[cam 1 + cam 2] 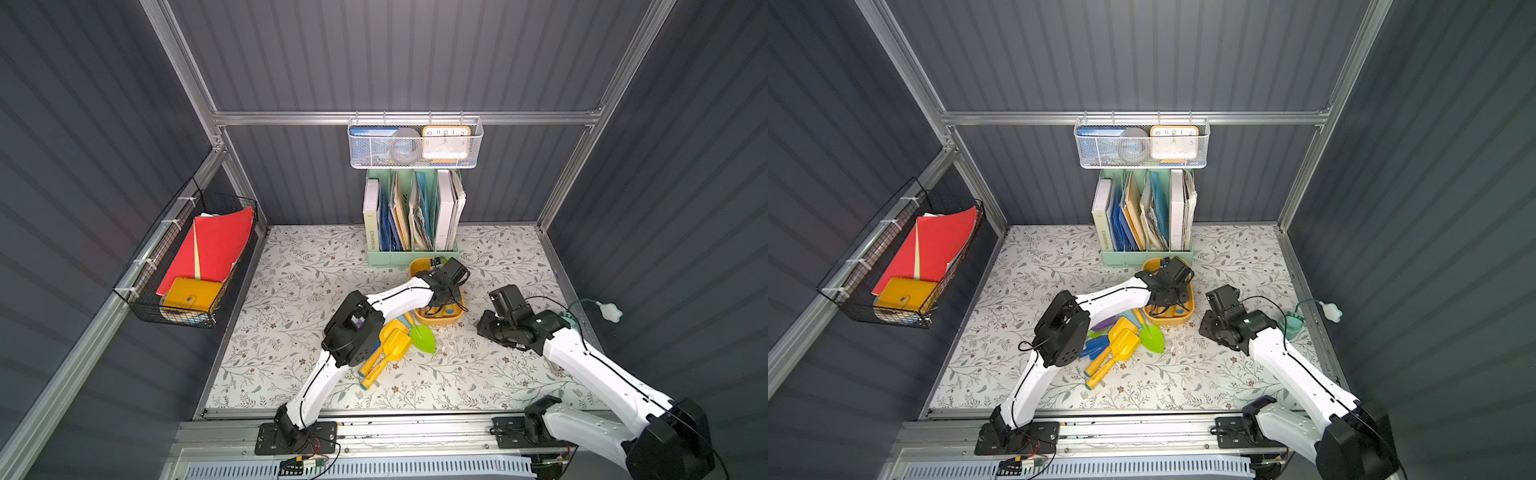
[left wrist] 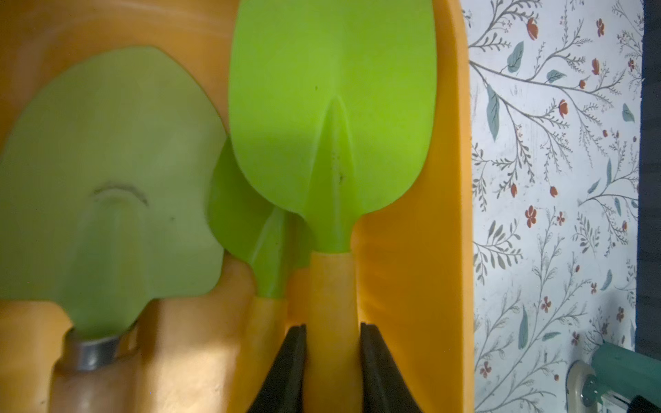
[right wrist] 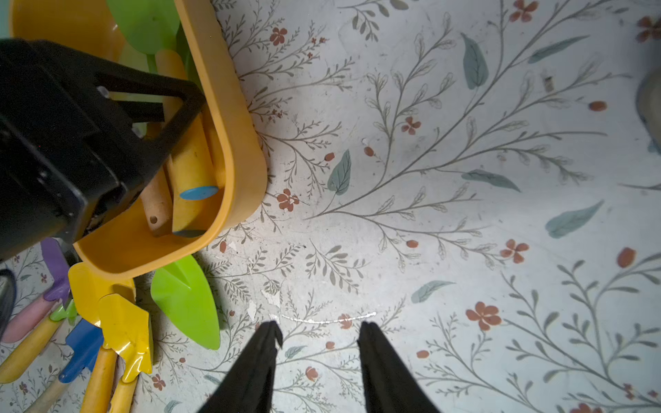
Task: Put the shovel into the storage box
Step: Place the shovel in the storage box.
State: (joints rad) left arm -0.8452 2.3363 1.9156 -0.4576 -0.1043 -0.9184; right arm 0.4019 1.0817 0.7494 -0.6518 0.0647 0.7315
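Gripping the yellow handle of a green shovel (image 2: 332, 107), the left end effector (image 2: 332, 329) sits inside the box (image 2: 447, 250), its jaws clenched on the handle from both sides. The shovel lies lengthwise along one long wall of the box, beside two other shovels (image 2: 107, 161). Whether it rests on the box floor or hangs just above it, I cannot tell. In both top views the box sits right of centre in the frame, just below the rack (image 1: 411, 259).

This looks like the placing step, close to done. The next move calls for releasing the handle and lifting straight out, clear of the wall and the neighbours.

The right end effector (image 3: 320, 334) hovers over bare worktop (image 3: 465, 178), jaws parted and empty. A pile (image 1: 388, 347) of shovels lies on the worktop just below the box, so more trips seem likely.
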